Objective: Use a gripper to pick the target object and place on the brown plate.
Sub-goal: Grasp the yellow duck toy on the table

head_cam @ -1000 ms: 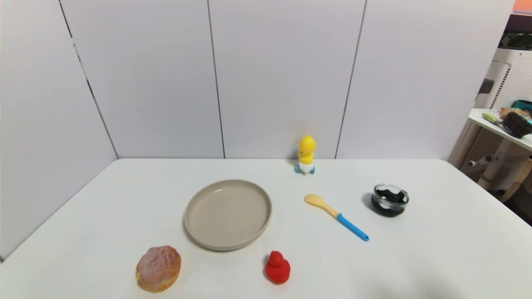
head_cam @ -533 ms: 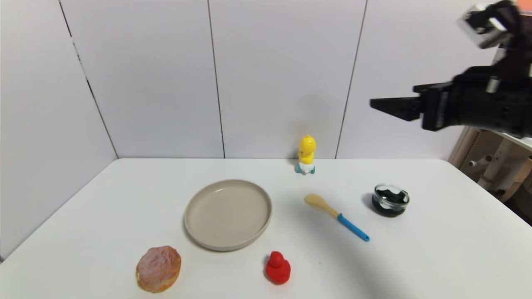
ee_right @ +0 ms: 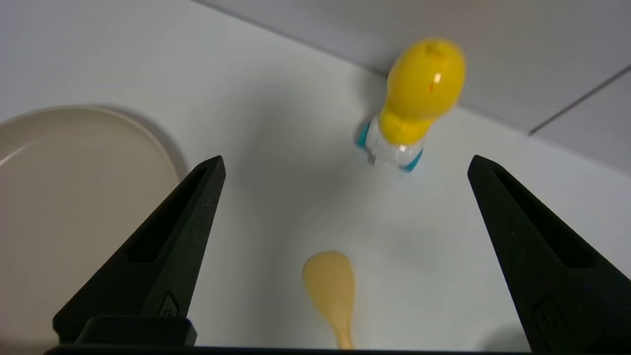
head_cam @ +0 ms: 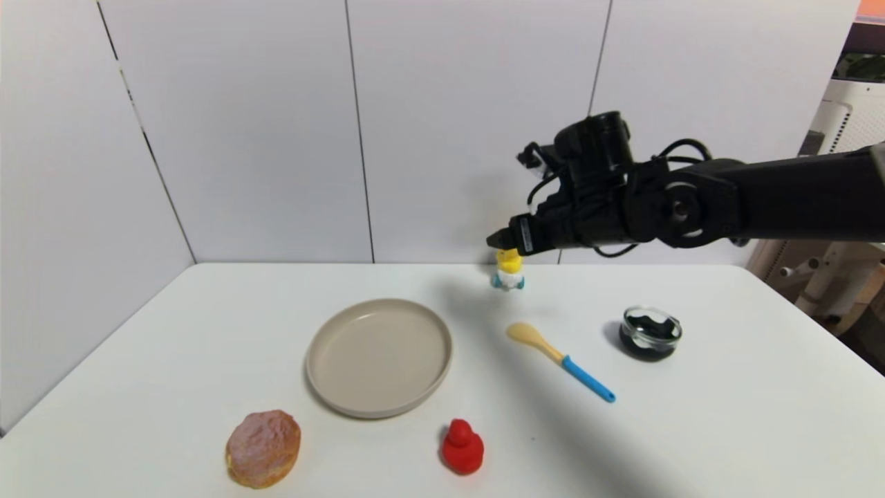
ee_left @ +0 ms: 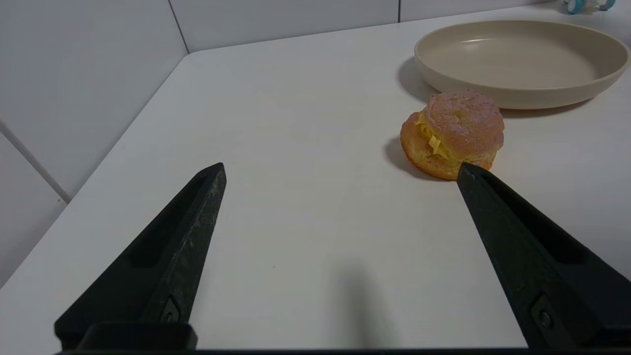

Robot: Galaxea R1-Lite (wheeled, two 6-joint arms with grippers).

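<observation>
Black fingers (ee_right: 197,231) of the right gripper (ee_right: 345,162) are spread wide and nothing is held between them. In the right wrist view the target object (ee_right: 416,106) is seen beyond the tips, nearer one finger than the other, standing upright on the table (ee_right: 276,79). In the head view the right gripper (head_cam: 499,241) is placed at centre right of the frame, its tips over the head of the target object (head_cam: 508,271), which stands close to the back wall. No contact is made.

The duck is judged to be light, hard plastic, smooth and somewhat slippery, and liable to roll on its blue wheels or to tip, since it is tall for its base. Hold is best taken across the narrow neck or the yellow body, not on the rounded head.

The left gripper (ee_left: 340,172) is parked above the near left of the table, its fingers (ee_left: 192,222) likewise wide apart and empty.

One brown plate (head_cam: 379,357) lies left of centre, well apart from the duck. Also counted: one yellow spoon (head_cam: 559,360) with a blue handle, one dark glass bowl (head_cam: 650,332), one red duck (head_cam: 462,447) and one cream puff (head_cam: 263,447).
</observation>
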